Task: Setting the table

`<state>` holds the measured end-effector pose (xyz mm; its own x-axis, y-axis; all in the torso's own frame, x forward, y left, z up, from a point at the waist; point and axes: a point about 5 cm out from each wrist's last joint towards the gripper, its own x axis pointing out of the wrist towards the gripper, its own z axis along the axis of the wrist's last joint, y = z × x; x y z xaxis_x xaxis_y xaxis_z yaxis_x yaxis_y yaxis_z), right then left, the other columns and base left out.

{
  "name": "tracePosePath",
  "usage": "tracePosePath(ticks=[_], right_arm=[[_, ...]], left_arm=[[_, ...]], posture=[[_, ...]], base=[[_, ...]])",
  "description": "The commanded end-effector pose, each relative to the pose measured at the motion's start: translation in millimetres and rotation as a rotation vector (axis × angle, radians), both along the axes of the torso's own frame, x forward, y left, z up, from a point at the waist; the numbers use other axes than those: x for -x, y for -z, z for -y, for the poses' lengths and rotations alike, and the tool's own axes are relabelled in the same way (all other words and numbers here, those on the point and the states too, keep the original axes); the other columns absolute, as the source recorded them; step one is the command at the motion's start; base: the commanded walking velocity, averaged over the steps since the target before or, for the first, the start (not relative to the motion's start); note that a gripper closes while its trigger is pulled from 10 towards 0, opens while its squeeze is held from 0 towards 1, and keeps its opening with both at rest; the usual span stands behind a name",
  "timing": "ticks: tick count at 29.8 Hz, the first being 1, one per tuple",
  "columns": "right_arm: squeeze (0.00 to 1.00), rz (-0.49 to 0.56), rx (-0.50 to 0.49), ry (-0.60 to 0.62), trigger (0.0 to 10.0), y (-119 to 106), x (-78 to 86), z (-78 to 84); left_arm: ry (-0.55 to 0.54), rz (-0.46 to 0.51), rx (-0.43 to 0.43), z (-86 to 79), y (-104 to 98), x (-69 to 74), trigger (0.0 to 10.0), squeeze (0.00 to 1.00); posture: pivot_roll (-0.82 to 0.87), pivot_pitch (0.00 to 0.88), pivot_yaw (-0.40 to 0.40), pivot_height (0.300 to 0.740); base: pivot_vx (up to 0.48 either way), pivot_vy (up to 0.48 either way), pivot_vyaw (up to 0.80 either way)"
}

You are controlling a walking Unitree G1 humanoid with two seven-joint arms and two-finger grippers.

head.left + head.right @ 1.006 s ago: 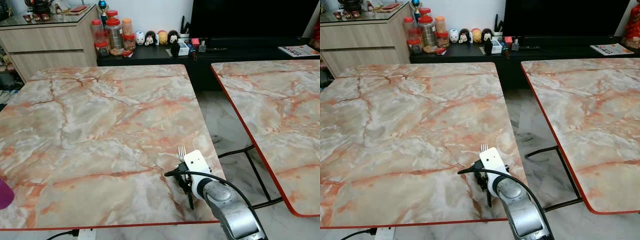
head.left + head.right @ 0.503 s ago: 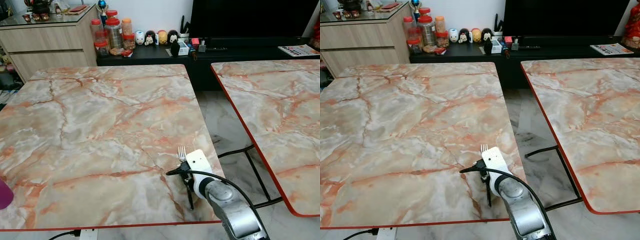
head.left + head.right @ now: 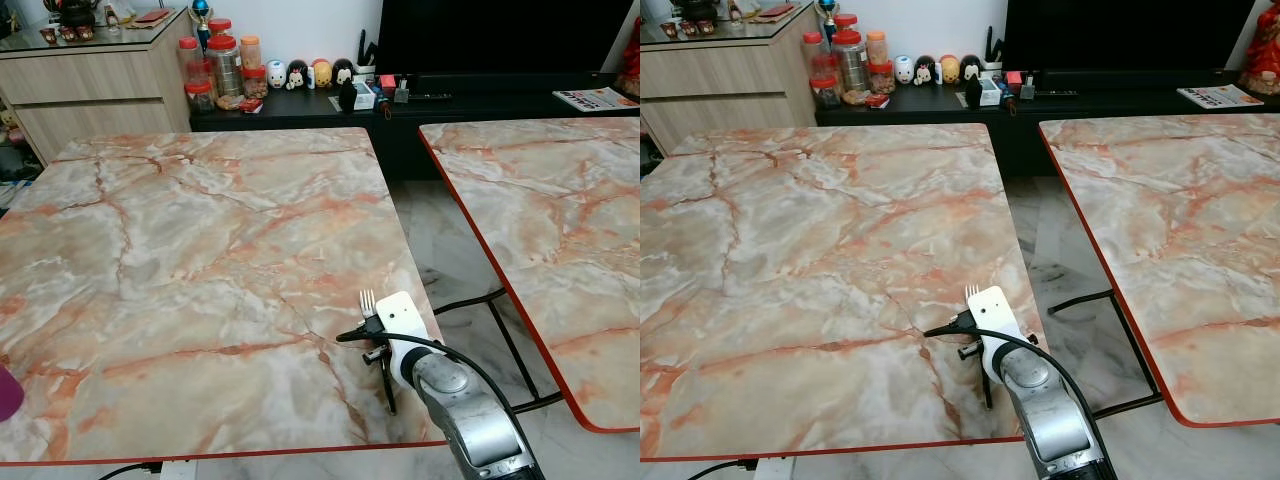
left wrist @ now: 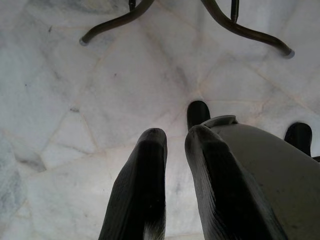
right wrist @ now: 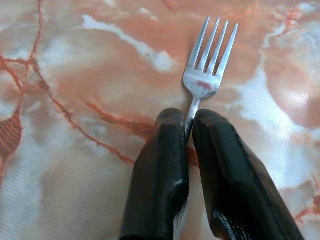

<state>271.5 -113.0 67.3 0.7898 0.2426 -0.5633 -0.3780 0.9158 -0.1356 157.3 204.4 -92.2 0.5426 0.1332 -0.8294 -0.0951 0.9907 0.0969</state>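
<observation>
Presently the right gripper stays clamped on the fork handle, low over the marble table near its right front corner; barely shifted, placement unfinished. Left gripper hangs idle, fingers nearly together.

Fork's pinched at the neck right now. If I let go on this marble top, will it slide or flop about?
The fork looks like thin polished metal, so probably stiff and light. The right claw grips only its narrow neck, so it may pivot if nudged. The table looks glossy; a released fork would likely skid rather than roll.
</observation>
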Motion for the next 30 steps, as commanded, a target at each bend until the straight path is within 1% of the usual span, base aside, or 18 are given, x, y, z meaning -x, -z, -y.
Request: tracePosePath(ticks=[1,7,10,11,14,15,17,18,19,22,23,24,25,26,30], right_arm=[[0.0,0.008,-0.003,0.005,0.0,-1.5,-3.0,0.8],[0.0,0.013,-0.009,0.002,0.0,-1.4,-4.0,-0.3],[0.0,0.039,-0.019,-0.019,0.0,-3.4,-5.5,-3.3],[0.0,0.065,-0.042,-0.028,0.0,-7.7,-7.7,-6.5],[0.0,0.09,-0.057,-0.032,0.0,-11.5,-9.5,-8.5],[0.0,0.113,-0.062,-0.028,10.0,-14.4,-11.3,-9.2],[0.0,0.132,-0.076,-0.01,10.0,-17.6,-13.3,-8.7],[0.09,0.143,-0.081,0.002,10.0,-19.3,-14.4,-8.1],[1.0,0.148,-0.079,0.011,10.0,-19.9,-14.8,-7.3],[1.0,0.153,-0.068,0.058,10.0,-21.1,-14.7,-4.3],[1.0,0.149,-0.068,0.1,10.0,-20.7,-13.6,-2.3],[1.0,0.121,-0.087,0.147,10.0,-18.9,-9.2,-2.6],[1.0,0.121,-0.087,0.147,10.0,-18.9,-9.2,-2.6],[1.0,0.11,-0.097,0.173,10.0,-18.0,-7.4,-2.7],[1.0,0.08,-0.134,0.218,10.0,-17.0,0.2,-8.4]], left_arm=[[-0.006,-0.017,0.016,1.2,1.1,1.3,10.0,0.0],[-0.006,-0.019,0.017,1.1,1.3,1.9,10.0,0.0],[-0.005,-0.019,0.015,0.8,1.4,2.2,10.0,0.0],[-0.006,-0.019,0.015,0.6,1.3,2.1,10.0,0.0],[-0.006,-0.019,0.015,0.8,1.3,2.1,10.0,0.0],[-0.006,-0.018,0.015,0.7,1.3,2.0,10.0,0.0],[-0.006,-0.018,0.015,0.7,1.2,1.7,10.0,0.0],[-0.005,-0.018,0.015,0.8,1.1,1.5,10.0,0.0],[-0.004,-0.018,0.015,0.7,1.1,1.4,10.0,0.0],[-0.004,-0.017,0.014,0.3,0.8,1.0,10.0,0.0],[-0.003,-0.017,0.014,0.1,0.7,0.7,10.0,0.0],[-0.002,-0.017,0.013,-0.2,0.6,0.5,10.0,0.0],[-0.002,-0.017,0.013,-0.2,0.6,0.5,10.0,0.0],[-0.002,-0.016,0.012,-0.3,0.5,0.5,10.0,0.0],[0.002,-0.018,0.011,-0.6,0.6,0.9,10.0,0.0]], posture=[[-0.06,0.0,0.016,0.74],[-0.06,0.0,0.016,0.74],[-0.06,0.0,0.016,0.74],[-0.06,0.0,0.016,0.74],[-0.06,0.0,0.017,0.74],[-0.06,0.0,0.017,0.74],[-0.06,0.0,0.017,0.74],[-0.06,0.0,0.018,0.74],[-0.06,0.0,0.018,0.74],[-0.06,0.0,0.02,0.74],[-0.06,0.0,0.02,0.74],[-0.06,0.0,0.02,0.74],[-0.06,0.0,0.02,0.74],[-0.07,0.0,0.022,0.74],[-0.07,0.0,0.025,0.74]], base=[[0.0,0.0,0.0],[0.0,0.0,0.0],[0.0,0.0,0.0],[0.0,0.0,0.0],[0.0,0.0,0.0],[0.0,0.0,0.0],[0.0,0.0,0.0],[0.0,0.0,0.0],[0.0,0.0,0.0],[0.0,0.0,0.0],[0.0,0.0,0.0],[0.0,0.0,0.0],[0.0,0.0,0.0],[0.0,0.0,0.0],[0.0,0.0,0.0]])
